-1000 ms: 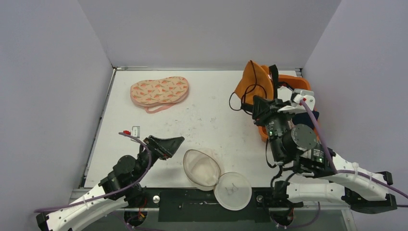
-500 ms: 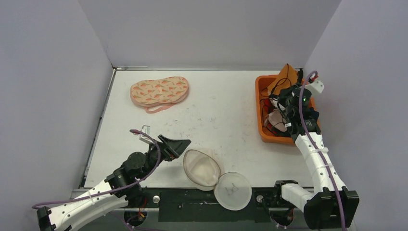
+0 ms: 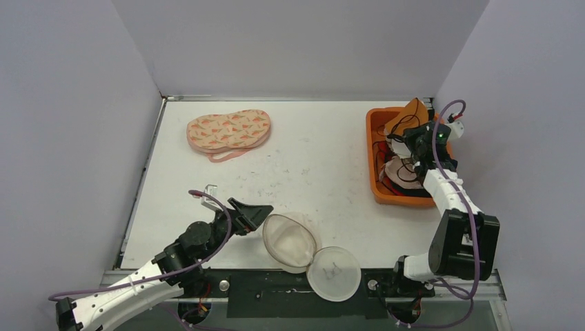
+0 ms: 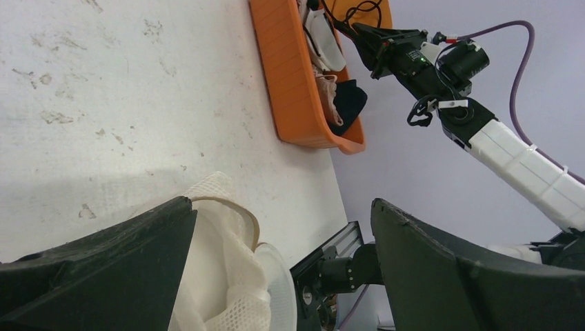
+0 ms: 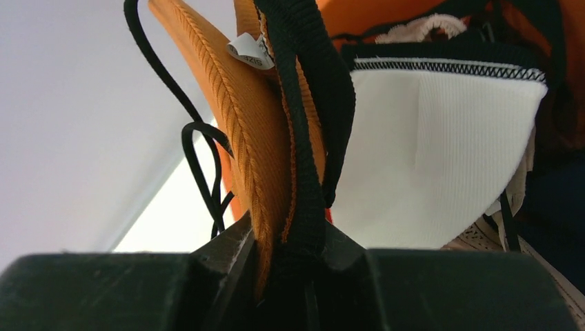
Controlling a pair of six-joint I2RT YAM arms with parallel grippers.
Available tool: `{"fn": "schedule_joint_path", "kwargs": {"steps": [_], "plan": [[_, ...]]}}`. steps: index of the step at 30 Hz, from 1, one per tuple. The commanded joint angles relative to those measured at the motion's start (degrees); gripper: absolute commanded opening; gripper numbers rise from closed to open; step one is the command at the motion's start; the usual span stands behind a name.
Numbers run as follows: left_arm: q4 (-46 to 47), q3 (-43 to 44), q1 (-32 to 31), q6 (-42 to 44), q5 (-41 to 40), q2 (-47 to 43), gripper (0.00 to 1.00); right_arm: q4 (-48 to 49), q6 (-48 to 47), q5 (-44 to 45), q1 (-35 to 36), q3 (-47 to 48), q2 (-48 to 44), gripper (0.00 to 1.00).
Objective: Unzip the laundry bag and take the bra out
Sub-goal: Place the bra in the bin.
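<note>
I lowered the bra (image 3: 412,112), pinched in my right hand (image 5: 288,252), into the right-edge bin (image 3: 376,181); only release remained. Left hand (image 3: 259,208) gaped wide.

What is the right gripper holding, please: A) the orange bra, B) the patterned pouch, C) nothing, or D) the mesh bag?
A: in the right wrist view the right gripper is shut on the orange bra and its black strap, above the bin.

Left tool (image 3: 261,212): arm low, reaching forward, fingers spread wide. Right tool (image 3: 405,140): arm stretched to far right, elbow bent, fingers apparently pinched nearly together.
</note>
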Motion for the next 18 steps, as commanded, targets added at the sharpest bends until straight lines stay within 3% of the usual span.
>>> {"fn": "schedule_joint_path", "kwargs": {"steps": [1, 18], "plan": [[-0.36, -1.98, 0.5, -1.2, 0.44, -1.96, 0.99, 5.05, -3.18, -2.72, -0.5, 3.4, 3.52, 0.05], [0.66, -4.06, 0.67, -1.69, -1.03, -0.55, 0.99, 5.59, -5.75, 0.84, -1.62, -0.58, 7.87, 0.05]]}}
